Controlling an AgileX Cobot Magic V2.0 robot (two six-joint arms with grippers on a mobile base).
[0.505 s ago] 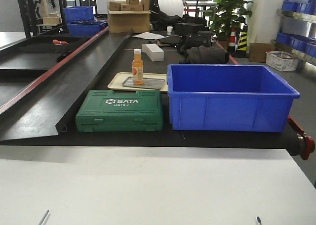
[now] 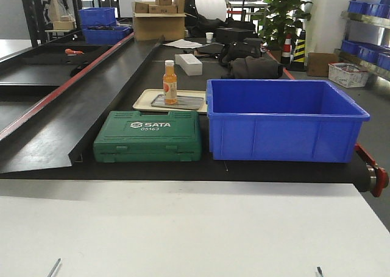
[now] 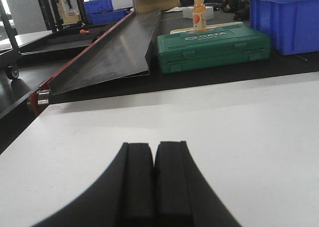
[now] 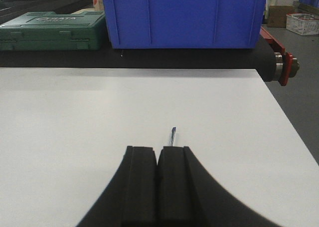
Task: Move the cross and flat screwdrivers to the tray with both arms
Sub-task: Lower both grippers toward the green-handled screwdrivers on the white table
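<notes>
On the table point(image 2: 183, 228), a shaft point(image 2: 55, 266) pokes in at 7 o'clock and a second shaft point(image 2: 319, 271) at 5 o'clock, well apart. Behind the table runs a belt point(image 2: 274, 170). On it a case point(image 2: 148, 136) sits at 11 o'clock, just beside a bin point(image 2: 283, 122) at 1 o'clock. Behind the case lies a small tray point(image 2: 189, 95) with a bottle point(image 2: 170, 82) upright on it. A ramp point(image 2: 91, 88) stretches away at 10 o'clock.

Open white table point(image 2: 183, 228) ahead, green toolcase point(image 2: 148, 136) and blue bin point(image 2: 283, 122) walling far edge

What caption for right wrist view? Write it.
Right gripper, jaws together, over white table; screwdriver tip shows beyond it, blue bin behind.
</notes>
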